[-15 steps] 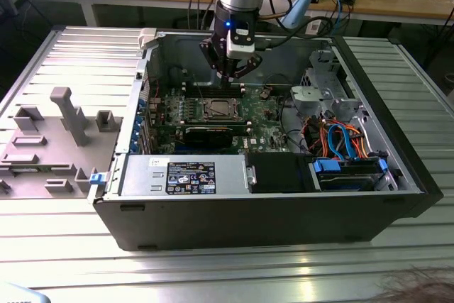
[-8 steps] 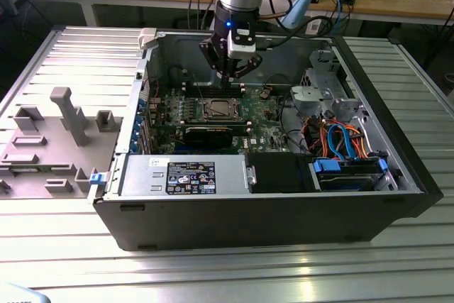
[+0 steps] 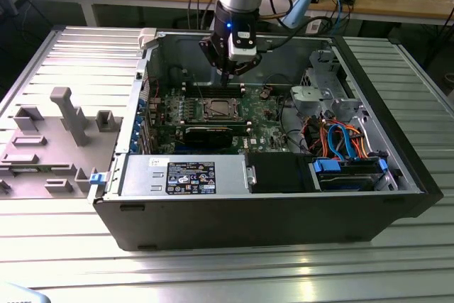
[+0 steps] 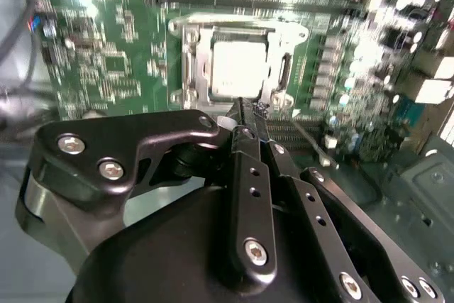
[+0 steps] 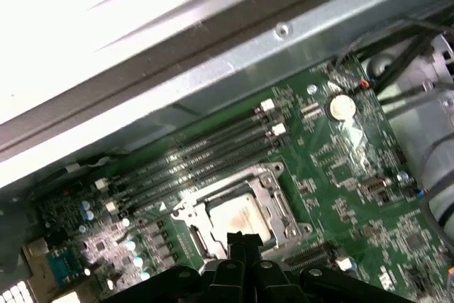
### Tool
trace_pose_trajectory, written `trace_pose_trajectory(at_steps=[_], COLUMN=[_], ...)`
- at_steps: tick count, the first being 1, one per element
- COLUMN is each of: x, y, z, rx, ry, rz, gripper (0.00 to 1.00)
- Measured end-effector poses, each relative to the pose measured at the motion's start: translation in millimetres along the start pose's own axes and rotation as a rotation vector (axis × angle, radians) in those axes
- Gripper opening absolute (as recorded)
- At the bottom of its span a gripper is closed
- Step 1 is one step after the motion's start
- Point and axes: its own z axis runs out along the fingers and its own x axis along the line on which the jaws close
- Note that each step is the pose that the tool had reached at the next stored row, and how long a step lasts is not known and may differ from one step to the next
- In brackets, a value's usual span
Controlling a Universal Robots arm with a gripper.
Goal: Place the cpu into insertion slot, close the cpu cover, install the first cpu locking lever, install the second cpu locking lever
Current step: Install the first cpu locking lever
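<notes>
The cpu (image 4: 237, 65) (image 5: 237, 214), a pale square chip, lies flat in the insertion slot (image 3: 218, 109) on the green motherboard inside the open computer case. The silvery cpu cover (image 4: 284, 69) (image 5: 273, 196) frames the chip and looks lowered around it. My gripper (image 3: 230, 70) hangs above the board, just beyond the slot's far edge in the exterior view. In both wrist views its black fingertips (image 4: 248, 108) (image 5: 237, 238) meet, shut with nothing between them, a short way above the slot's edge. I cannot make out the locking levers.
Long memory slots (image 5: 198, 154) run beside the socket, and a coin battery (image 5: 343, 107) sits further off. The case holds a power supply (image 3: 184, 175) in front and a drive cage with blue and orange cables (image 3: 340, 140). A grey fixture (image 3: 57, 133) stands on the table at the exterior view's left.
</notes>
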Motion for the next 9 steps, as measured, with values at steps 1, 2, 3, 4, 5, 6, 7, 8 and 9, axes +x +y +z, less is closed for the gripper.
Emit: trace_pose_trajectory(at_steps=[1,2,3,4,5,6,7,8,9], x=[0.0,0.0,0.0,0.0,0.0,0.0,0.0,0.0,0.0], y=[0.0,0.0,0.0,0.0,0.0,0.0,0.0,0.0,0.0], z=[0.0,0.0,0.0,0.0,0.0,0.0,0.0,0.0,0.0], rx=[-0.0117,-0.0204,-0.0244,-0.0245,-0.0234,-0.0220,-0.0209,-0.0201,-0.0194], ry=[0.0056,0.0098,0.0120,0.0128,0.0131,0.0134,0.0137,0.0139,0.0140], rz=[-0.005,-0.011,-0.017,-0.032,-0.046,-0.062,-0.076,-0.085,-0.093], gripper=[0.11,0.11,0.11,0.11,0.11,0.11,0.11,0.11,0.11])
